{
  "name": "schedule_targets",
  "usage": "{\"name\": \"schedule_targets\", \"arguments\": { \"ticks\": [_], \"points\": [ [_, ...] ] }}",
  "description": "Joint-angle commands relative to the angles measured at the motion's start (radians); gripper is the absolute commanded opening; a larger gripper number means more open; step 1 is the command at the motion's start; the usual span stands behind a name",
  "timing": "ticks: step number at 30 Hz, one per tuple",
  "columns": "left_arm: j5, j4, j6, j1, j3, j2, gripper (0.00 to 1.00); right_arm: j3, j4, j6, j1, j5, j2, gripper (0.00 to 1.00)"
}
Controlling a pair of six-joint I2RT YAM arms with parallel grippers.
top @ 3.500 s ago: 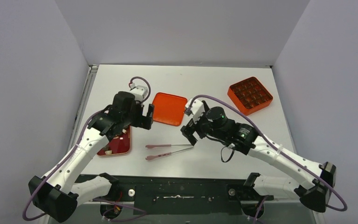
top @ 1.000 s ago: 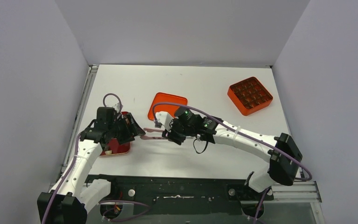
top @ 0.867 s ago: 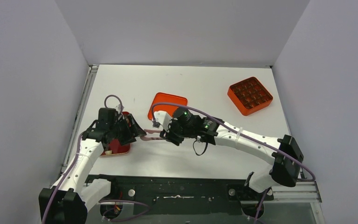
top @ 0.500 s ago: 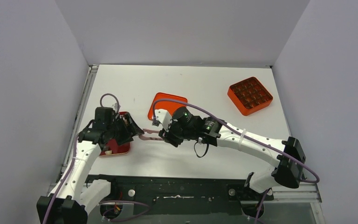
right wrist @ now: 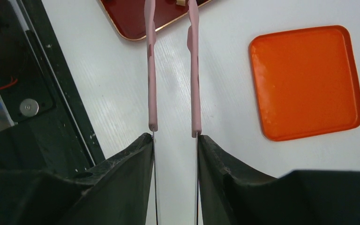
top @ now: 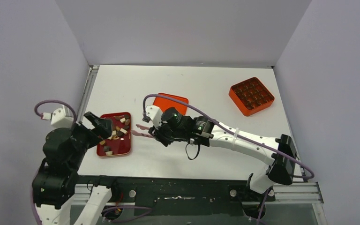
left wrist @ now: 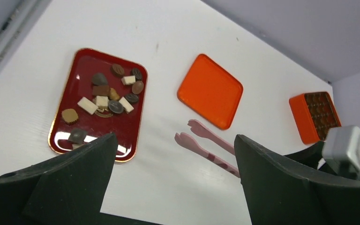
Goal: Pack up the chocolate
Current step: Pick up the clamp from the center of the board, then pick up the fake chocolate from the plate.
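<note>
The chocolate [top: 116,131] [left wrist: 108,95] lies as several small dark and pale pieces on a dark red tray [top: 122,146] [left wrist: 124,133] [right wrist: 133,21] at the left. My right gripper [top: 161,134] [right wrist: 174,136] is shut on the handle end of the pink tongs [top: 140,133] [left wrist: 211,147] [right wrist: 151,70]. The two tong arms stand apart, and their tips reach the tray's right edge. My left gripper [top: 98,125] [left wrist: 174,138] is raised at the near left, open wide and holding nothing.
A flat orange lid [top: 172,101] [left wrist: 210,91] [right wrist: 309,84] lies behind the right gripper. An orange box with a grid of compartments [top: 251,96] [left wrist: 315,116] sits at the far right. The black base rail [right wrist: 33,108] runs along the near edge.
My left gripper has let go, opened wide and pulled back up toward the near left, uncovering the tray. The right gripper has shifted a little left with the tongs.
</note>
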Motion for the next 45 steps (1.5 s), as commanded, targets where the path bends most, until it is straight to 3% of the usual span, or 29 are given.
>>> {"name": "schedule_targets", "arguments": {
  "ticks": [1, 12, 21, 45],
  "points": [
    [-0.16, -0.087, 0.057, 0.004, 0.13, -0.028, 0.96, 0.147, -0.008, 0.102, 0.026, 0.106, 0.102, 0.37],
    [-0.311, -0.116, 0.181, -0.017, 0.246, -0.056, 0.97, 0.559, -0.189, 0.105, 0.084, 0.207, 0.462, 0.37],
    [-0.354, -0.104, 0.214, -0.028, 0.284, -0.053, 0.97, 0.787, -0.273, 0.111, 0.106, 0.193, 0.68, 0.37],
    [-0.325, -0.09, 0.215, -0.03, 0.249, -0.049, 0.97, 0.834, -0.176, 0.075, 0.082, 0.176, 0.823, 0.37]
  ]
}}
